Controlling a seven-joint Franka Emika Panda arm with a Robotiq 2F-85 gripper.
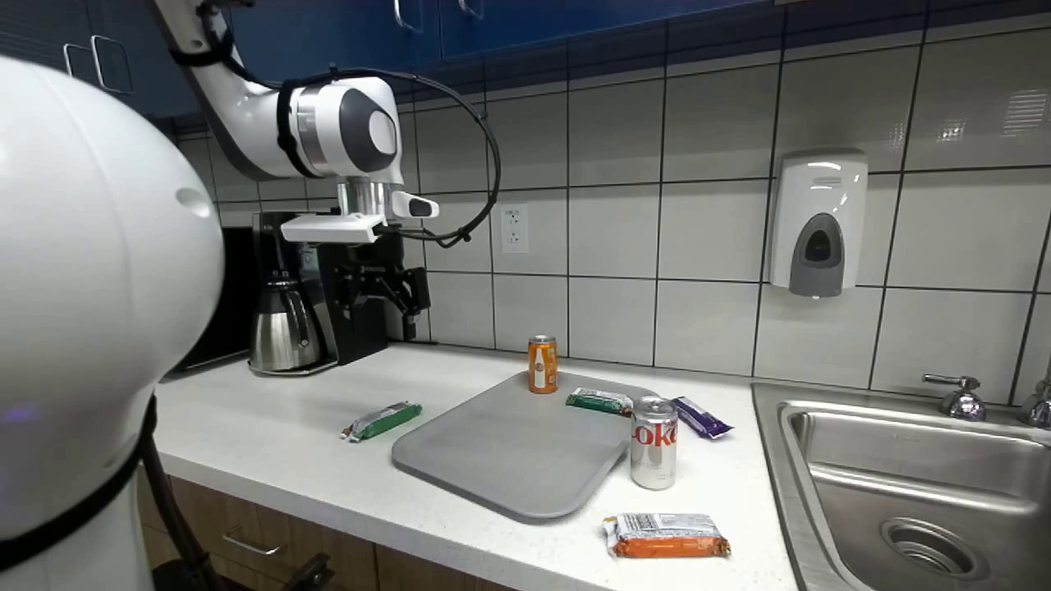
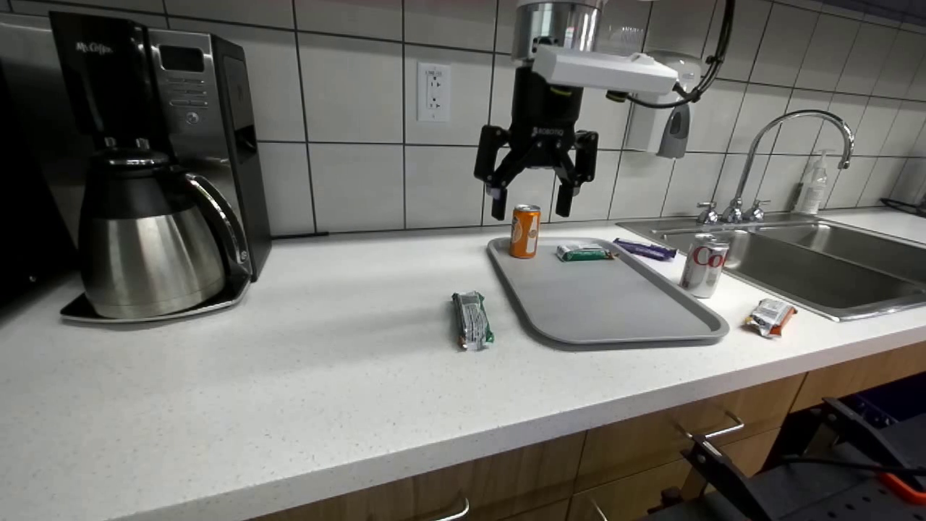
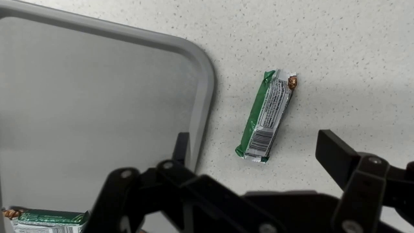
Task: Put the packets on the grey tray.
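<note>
Jaws apart, one in, three to go

Gripper (image 2: pixel 531 207) is hanging empty, jaws spread, likely for straddling the loose green packet (image 3: pixel 265 118) lying just beside the grey tray (image 2: pixel 615 305). Second green packet (image 2: pixel 583 252) is lying inside it, presumably counting as done. Orange packet (image 1: pixel 667 538) and purple packet (image 1: pixel 702 419) are lying outside; whether purple is touching the tray, can't tell.

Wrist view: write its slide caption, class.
Open Robotiq gripper over the counter; one green wrapped bar beside the grey tray, another bar on it.
</note>
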